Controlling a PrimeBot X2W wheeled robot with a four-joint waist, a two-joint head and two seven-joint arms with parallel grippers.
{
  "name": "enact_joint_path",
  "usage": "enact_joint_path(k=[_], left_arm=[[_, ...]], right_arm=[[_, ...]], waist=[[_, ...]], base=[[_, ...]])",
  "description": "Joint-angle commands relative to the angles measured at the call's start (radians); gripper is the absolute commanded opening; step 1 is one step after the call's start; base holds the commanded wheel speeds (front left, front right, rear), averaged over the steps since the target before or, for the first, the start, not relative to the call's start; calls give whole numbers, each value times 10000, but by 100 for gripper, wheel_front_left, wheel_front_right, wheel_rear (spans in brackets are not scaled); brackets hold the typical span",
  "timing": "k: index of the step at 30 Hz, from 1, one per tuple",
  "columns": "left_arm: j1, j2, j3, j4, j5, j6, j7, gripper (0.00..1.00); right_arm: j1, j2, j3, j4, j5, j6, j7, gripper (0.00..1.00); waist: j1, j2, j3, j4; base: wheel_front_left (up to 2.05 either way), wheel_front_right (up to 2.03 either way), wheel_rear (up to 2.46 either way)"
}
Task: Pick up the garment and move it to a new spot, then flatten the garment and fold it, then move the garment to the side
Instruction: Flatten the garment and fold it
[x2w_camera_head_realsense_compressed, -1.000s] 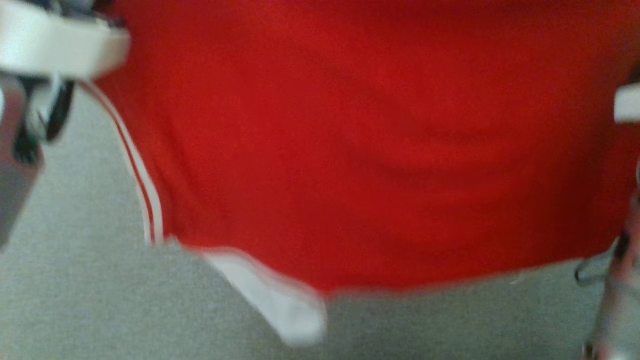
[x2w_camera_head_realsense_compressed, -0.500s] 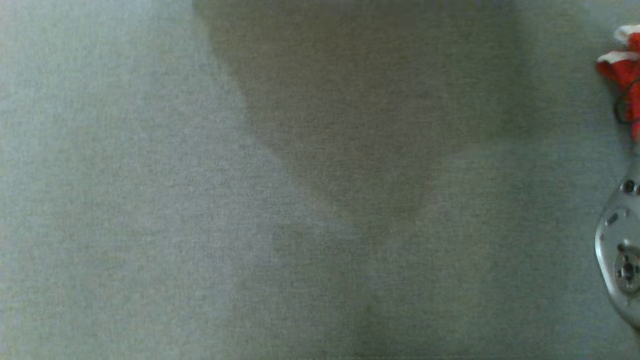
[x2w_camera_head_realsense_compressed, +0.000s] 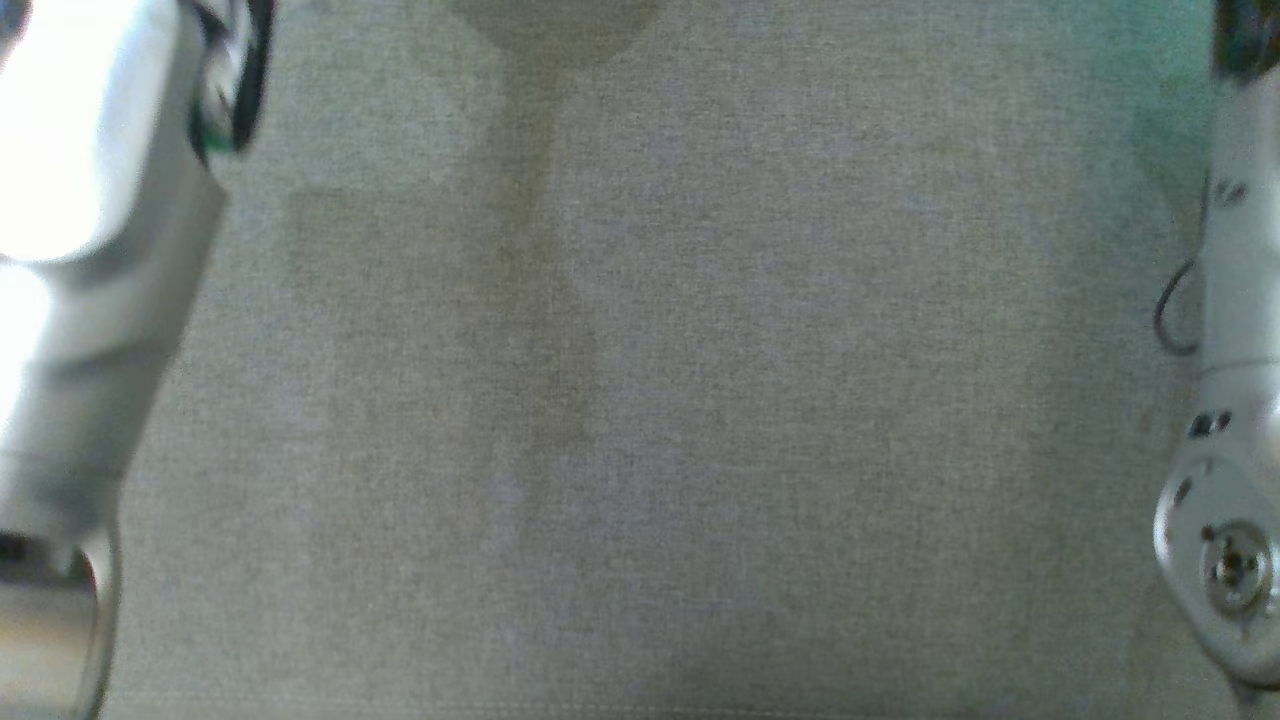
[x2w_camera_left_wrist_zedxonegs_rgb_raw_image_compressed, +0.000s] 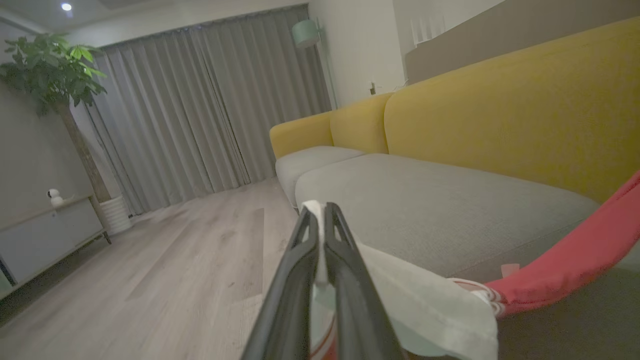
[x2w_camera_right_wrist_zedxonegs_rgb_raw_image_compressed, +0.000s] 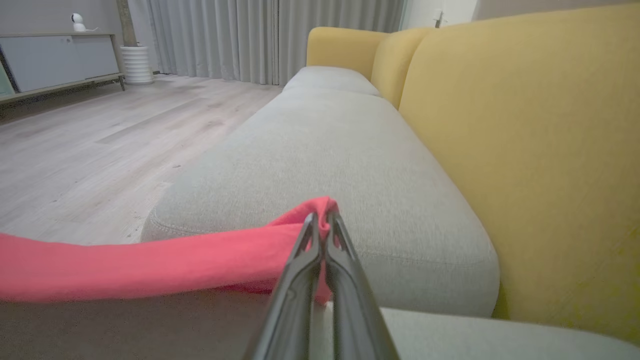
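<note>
Garment (x2w_camera_right_wrist_zedxonegs_rgb_raw_image_compressed: 125, 267) pinched, left claw (x2w_camera_left_wrist_zedxonegs_rgb_raw_image_compressed: 321, 212), right claw (x2w_camera_right_wrist_zedxonegs_rgb_raw_image_compressed: 321, 220)

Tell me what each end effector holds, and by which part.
Both hold the red garment: the left end effector pinches its white sleeve, the right end effector a bunched red edge.

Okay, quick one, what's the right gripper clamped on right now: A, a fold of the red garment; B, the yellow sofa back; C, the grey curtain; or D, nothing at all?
A: the right wrist view shows the right gripper shut on a red fold of the garment.
</note>
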Motion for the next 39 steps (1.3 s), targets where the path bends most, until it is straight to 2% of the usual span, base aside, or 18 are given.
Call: enact_joint_path(k=[1,9,18,22,28,34,39], left_arm=[[-54,418,490,-513,-116,3,-99,0],[2704,474,1124,-2207,-582,197,-156,0],[6576,540,1721,-4344,-805,396,-159,0],[8493,826,1663,-5567,-1032,746,-54,0],[10813,1087,1416,-7125,-1244,1508,410,0],[12703,1500,1261,-8550,-1343,2235,903,0],[13415,1709,1146,-9084,-1395,2508,1224,0]], right_arm=[[110,229,-64,-260,65,-7,-228,0],[1512,344,-588,-368,659,-7,-1133,0],[4433,373,48,-1708,1718,-7,-988,0],[6500,375,518,-3148,2332,-7,-371,0],[9397,376,575,-5513,2947,-7,714,0],[12062,376,442,-7938,3486,-7,1949,0],[13195,376,395,-8935,3787,-7,2688,0]], waist=[[-3,1,15,-8],[-3,1,-642,-100],[-3,1,-2491,-145],[-3,1,-3625,-97],[-3,1,-4740,37],[-3,1,-5077,65],[-3,1,-5039,17]], base=[[0,0,0],[0,0,0],[0,0,0],[0,0,0],[0,0,0],[0,0,0],[0,0,0]])
